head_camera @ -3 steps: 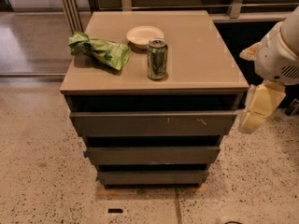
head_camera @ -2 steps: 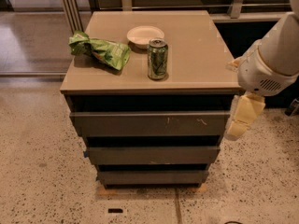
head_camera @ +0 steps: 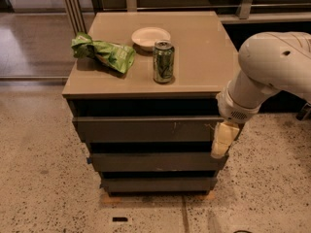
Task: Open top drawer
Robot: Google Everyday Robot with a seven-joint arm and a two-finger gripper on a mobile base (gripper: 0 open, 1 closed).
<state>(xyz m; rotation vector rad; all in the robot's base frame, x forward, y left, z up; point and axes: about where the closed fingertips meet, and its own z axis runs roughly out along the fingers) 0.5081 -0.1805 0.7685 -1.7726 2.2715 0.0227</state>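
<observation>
Since the earlier frames our end effector [head_camera: 220, 143] has swung in from the right and dropped lower, and it now sits against the right end of the top drawer [head_camera: 146, 129]. It is open. The top drawer is the uppermost dark grey front of the cabinet, just under the shadowed gap below the surface [head_camera: 199, 47], with pale scratches right of centre. The white arm [head_camera: 272, 67] reaches in from the right edge. Two lower drawer fronts [head_camera: 155, 162] lie beneath. On the surface stand a green can [head_camera: 163, 62], a white bowl [head_camera: 150, 37] behind it, and a crumpled green bag [head_camera: 104, 53] to the left. The cabinet stands on a speckled floor [head_camera: 43, 178].
</observation>
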